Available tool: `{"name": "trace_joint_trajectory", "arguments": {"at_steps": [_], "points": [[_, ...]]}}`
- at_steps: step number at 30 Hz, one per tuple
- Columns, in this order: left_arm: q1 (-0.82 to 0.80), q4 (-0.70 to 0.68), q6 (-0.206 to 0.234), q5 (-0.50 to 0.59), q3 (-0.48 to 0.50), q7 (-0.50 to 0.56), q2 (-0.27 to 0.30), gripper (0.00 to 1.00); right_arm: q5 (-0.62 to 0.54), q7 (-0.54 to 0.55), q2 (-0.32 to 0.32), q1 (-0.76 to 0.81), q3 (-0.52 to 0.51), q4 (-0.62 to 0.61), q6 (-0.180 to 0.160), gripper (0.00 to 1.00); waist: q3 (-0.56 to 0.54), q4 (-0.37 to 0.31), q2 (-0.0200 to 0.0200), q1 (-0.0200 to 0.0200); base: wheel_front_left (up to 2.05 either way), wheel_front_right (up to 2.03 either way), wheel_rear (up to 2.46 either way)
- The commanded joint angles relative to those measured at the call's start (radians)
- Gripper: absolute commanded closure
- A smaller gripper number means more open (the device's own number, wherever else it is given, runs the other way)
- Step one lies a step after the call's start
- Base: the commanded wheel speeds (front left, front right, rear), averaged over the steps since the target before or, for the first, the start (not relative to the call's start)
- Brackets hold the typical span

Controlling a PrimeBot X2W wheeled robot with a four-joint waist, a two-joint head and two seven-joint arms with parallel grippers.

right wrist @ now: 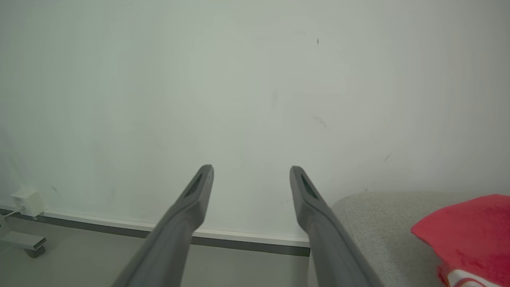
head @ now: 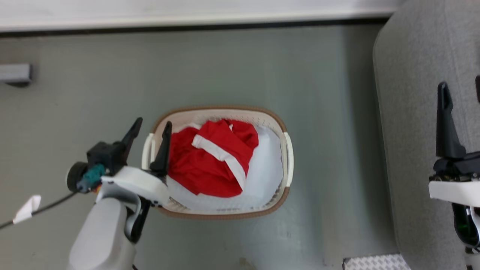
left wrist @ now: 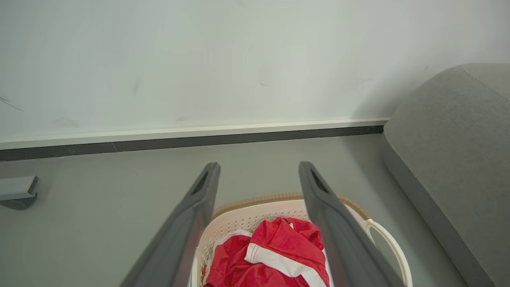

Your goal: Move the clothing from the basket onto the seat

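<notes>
One basket (head: 221, 216), oval, cream with a brown rim, is set on the grey floor (head: 262, 75) just beside the seat (head: 412, 112); two white loop handles are counted on it. Clothing (head: 210, 165) is held inside as one crumpled red heap with white bands, toward the basket's left side, lying on one pale white sheet (head: 267, 165); the number of garments in the heap cannot be told. One further red garment (right wrist: 466, 235) with a white band is seen lying on the seat in the right wrist view. Two claws are counted. The left claw (head: 154, 122) is spread wide with nothing gripped, one finger above the basket's left edge and one outside it. The right claw (head: 461, 83) is likewise held apart and empty, above the seat.
</notes>
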Motion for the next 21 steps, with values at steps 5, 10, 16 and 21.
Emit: {"name": "trace_joint_trajectory", "arguments": {"at_steps": [5,10,16,21], "points": [[-0.105,0.103,-0.005,-0.026,-0.038,-0.001,0.031,0.00,-0.013,0.000,0.036,-0.065,-0.014,-0.037,-0.003,0.00,0.139,-0.044,0.0000,-0.0003,0.00,0.00,0.00],[-0.190,0.206,-0.007,-0.041,-0.097,0.009,0.042,0.00,-0.021,0.000,0.054,-0.101,-0.018,-0.076,-0.003,0.00,0.208,-0.060,0.0000,-0.0003,0.00,0.00,0.00],[-0.288,0.341,-0.007,-0.088,-0.188,0.048,0.054,0.00,-0.041,0.000,0.075,-0.133,-0.023,-0.135,-0.003,0.00,0.266,-0.086,0.0000,-0.0003,0.00,0.00,0.00],[-0.357,0.442,-0.007,-0.124,-0.247,0.066,0.055,0.00,-0.043,0.000,0.085,-0.152,-0.022,-0.172,-0.003,0.00,0.302,-0.110,0.0000,-0.0003,0.00,0.00,0.00]]}}
